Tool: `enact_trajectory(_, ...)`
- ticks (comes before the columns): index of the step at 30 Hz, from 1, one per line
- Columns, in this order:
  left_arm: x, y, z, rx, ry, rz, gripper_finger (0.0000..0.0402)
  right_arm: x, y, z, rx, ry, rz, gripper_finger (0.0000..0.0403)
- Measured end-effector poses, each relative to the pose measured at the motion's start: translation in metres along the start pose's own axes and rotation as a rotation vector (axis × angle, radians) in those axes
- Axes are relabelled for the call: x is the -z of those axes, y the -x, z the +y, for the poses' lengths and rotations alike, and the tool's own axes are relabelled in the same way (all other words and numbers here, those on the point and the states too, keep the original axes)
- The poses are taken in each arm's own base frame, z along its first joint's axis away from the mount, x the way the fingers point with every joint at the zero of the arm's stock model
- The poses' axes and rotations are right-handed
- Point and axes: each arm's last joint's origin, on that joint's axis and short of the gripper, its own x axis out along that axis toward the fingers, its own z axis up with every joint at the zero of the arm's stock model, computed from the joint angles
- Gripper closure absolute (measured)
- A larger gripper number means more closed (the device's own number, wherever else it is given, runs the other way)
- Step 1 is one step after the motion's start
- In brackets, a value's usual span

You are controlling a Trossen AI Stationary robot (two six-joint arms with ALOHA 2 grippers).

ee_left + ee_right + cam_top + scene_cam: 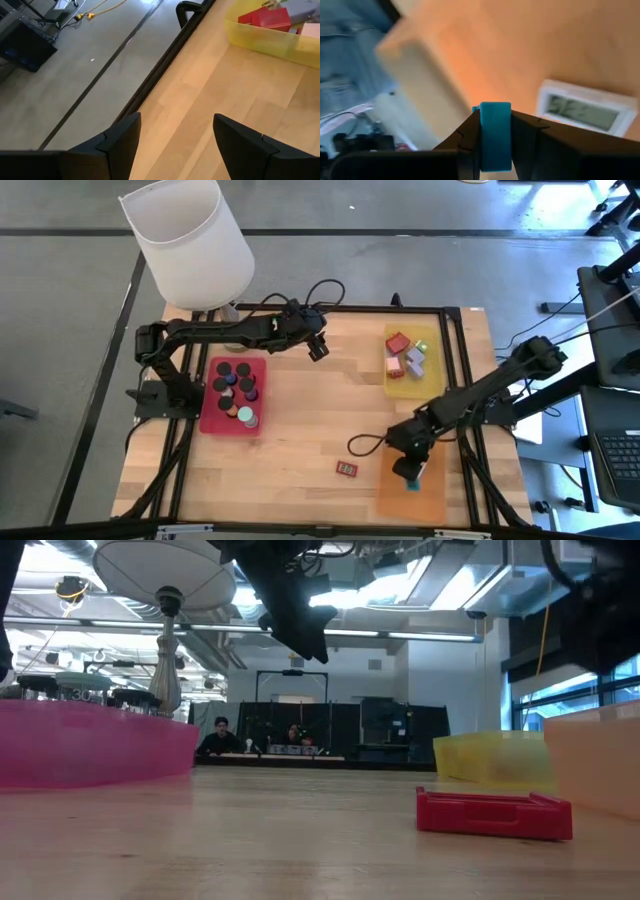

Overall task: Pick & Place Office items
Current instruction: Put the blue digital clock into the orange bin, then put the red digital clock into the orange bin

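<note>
My right gripper (408,472) hangs over the orange tray (428,498) at the near right, shut on a teal flat piece (495,131). A white rectangle with a display (582,112) lies on that tray's floor. A flat red rectangle (346,469) lies on the wood left of the tray, also in the low view (492,812). Black and teal round pieces (236,385) lie in the red tray (215,420). Red, pink and lavender blocks (405,352) lie in the yellow tray (425,385). My left gripper (318,346) hovers open above the table's far middle, holding nothing. My right gripper pinches the teal piece by its two flat faces between the two fingers. The piece's narrow end (495,111) sticks out past the fingertips. The fingers slant downward over the orange tray, and the piece stands on edge in the hold, above the tray floor.
A lamp with a white shade (190,240) stands at the far left corner, its silver stem (166,650) behind the red tray. A black frame rail (165,60) runs along the far edge. Bare wood lies between the trays. People sit in the room beyond.
</note>
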Motion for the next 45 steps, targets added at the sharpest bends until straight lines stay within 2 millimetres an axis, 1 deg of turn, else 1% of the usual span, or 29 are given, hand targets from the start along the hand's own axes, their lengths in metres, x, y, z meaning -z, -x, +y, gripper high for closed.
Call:
enact_trajectory(6,0.000,0.000,0.000,0.011,-0.002,0.004,0.0155,-0.009,-0.018,-0.010,0.077,0.076,-0.001,0.0334)
enact_trajectory(11,0.000,0.000,-0.001,0.045,0.028,0.006,0.0155,-0.013,-0.021,-0.012,0.111,0.128,-0.054,0.0333)
enact_trajectory(14,0.000,0.000,-0.002,0.052,0.053,0.007,0.0155,-0.015,-0.021,-0.011,0.124,0.138,-0.107,0.0321)
enact_trajectory(18,0.001,0.000,-0.002,0.053,0.076,0.009,0.0155,-0.016,-0.021,-0.011,0.129,0.147,-0.138,0.0284)
enact_trajectory(25,0.001,0.001,-0.003,0.055,0.087,0.012,0.0155,-0.015,-0.021,-0.009,0.101,0.121,-0.109,0.0194)
enact_trajectory(28,0.001,0.003,-0.006,0.062,0.079,0.013,0.0155,-0.014,-0.020,-0.006,0.066,0.122,-0.043,0.0161)
enact_trajectory(32,0.002,0.006,-0.012,0.076,0.069,0.008,0.0155,-0.009,-0.017,0.000,-0.030,0.124,0.131,0.0136)
enact_trajectory(35,0.002,0.009,-0.017,0.087,0.060,0.003,0.0155,-0.007,-0.015,0.006,-0.091,0.145,0.238,0.0131)
enact_trajectory(37,0.002,0.010,-0.020,0.094,0.055,0.001,0.0155,-0.006,-0.014,0.009,-0.121,0.180,0.276,0.0132)
enact_trajectory(41,0.002,0.015,-0.028,0.138,0.041,-0.003,0.0155,-0.005,-0.011,0.013,-0.159,0.247,0.314,0.0140)
enact_trajectory(45,0.003,0.021,-0.040,0.260,0.022,0.001,0.0155,-0.003,-0.010,0.014,-0.168,0.279,0.315,0.0149)
